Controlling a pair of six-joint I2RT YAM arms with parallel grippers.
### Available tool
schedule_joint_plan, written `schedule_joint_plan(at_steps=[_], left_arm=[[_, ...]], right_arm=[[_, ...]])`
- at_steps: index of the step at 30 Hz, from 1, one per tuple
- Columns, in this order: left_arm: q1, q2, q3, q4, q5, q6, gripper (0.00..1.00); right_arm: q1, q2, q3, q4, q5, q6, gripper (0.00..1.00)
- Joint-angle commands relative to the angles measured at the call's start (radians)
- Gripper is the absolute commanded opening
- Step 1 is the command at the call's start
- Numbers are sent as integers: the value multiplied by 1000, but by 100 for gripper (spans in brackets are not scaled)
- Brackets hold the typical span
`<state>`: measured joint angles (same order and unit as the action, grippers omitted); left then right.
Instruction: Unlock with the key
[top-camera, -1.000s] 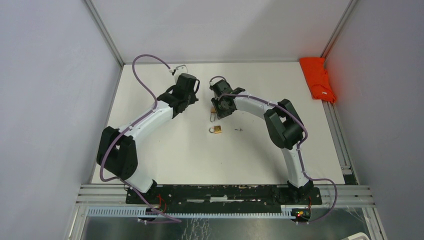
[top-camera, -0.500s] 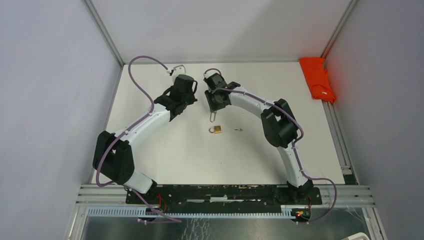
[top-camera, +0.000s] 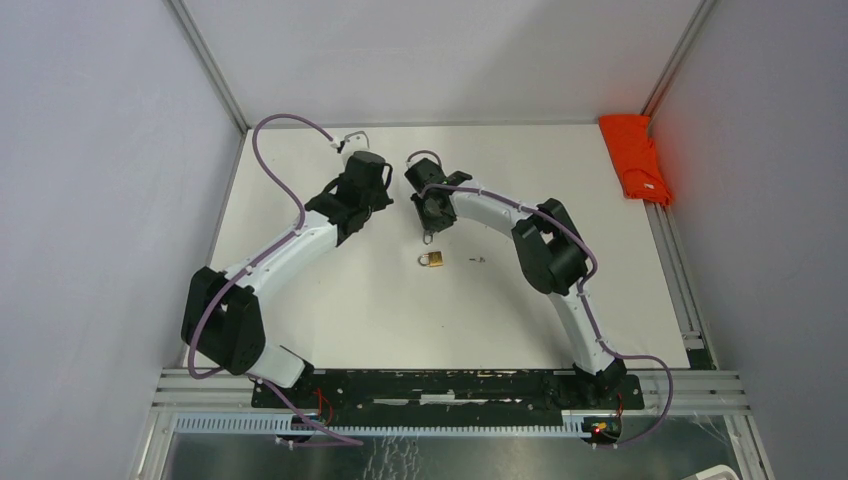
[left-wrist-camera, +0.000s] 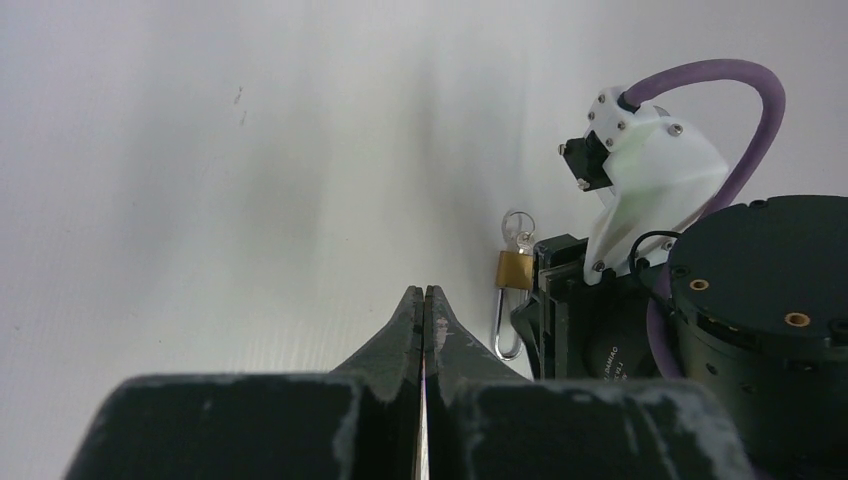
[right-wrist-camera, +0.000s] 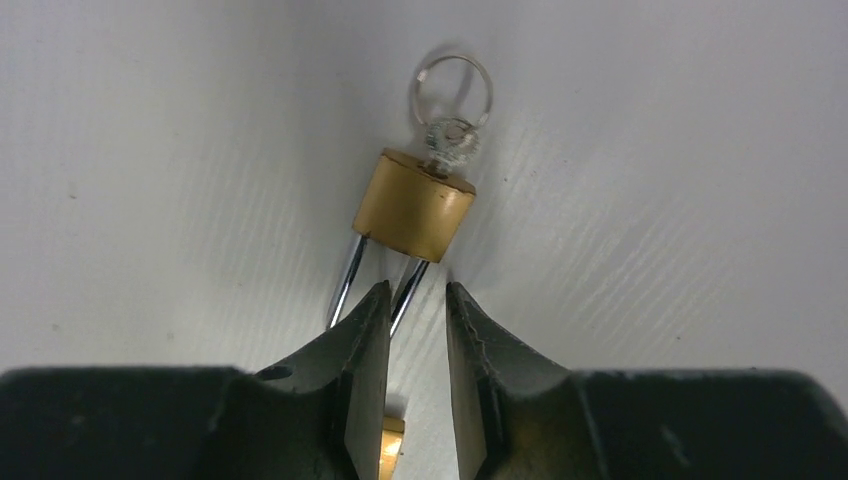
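Both arms have moved only slightly over the last second. The right claw (right-wrist-camera: 415, 292) has moved left, over the lock. The left claw (left-wrist-camera: 424, 292) has drifted a little farther off, to the left of the lock. The lock itself has not shifted on the table (top-camera: 330, 300).

The lock lies flat, with the key (right-wrist-camera: 448, 140) seated in its keyhole. The ring (right-wrist-camera: 451, 88) is at the end farthest from the right claw, so the key's head is free to reach, which the turn needs.

The long shackle runs from the body toward the right claw. That claw is slightly spread. One shackle leg sits in the gap against one finger (right-wrist-camera: 365, 340), and the other leg passes outside that finger. The gap is wider than the leg, so nothing looks pinched. It seems placed to brace the shackle end so the body cannot spin. A bit of brass shows low between the fingers, and I cannot tell what it is.

The left claw is pressed together and empty, well apart from the lock and short of the key. Closed tips suit nudging, not turning, so I judge it must spread before taking the key. Whether the shackle has already sprung I cannot tell.
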<state>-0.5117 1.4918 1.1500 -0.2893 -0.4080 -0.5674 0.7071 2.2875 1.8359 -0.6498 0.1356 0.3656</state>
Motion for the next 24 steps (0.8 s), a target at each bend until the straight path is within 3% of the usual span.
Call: schedule_joint_plan(at_steps=[1, 10, 14, 21, 24], left_arm=[[0, -47, -10, 42, 2, -42, 2], [1, -32, -7, 42, 2, -43, 2], [1, -19, -1, 42, 5, -45, 2], [0, 40, 25, 34, 12, -43, 2], [1, 72, 33, 34, 18, -47, 2]], right_arm=[[-4, 43, 38, -124, 115, -37, 32], [-51, 47, 43, -147, 131, -112, 30], [-79, 41, -8, -100, 38, -138, 29], [-110, 28, -84, -12, -125, -193, 16], [-112, 31, -83, -9, -115, -229, 4]])
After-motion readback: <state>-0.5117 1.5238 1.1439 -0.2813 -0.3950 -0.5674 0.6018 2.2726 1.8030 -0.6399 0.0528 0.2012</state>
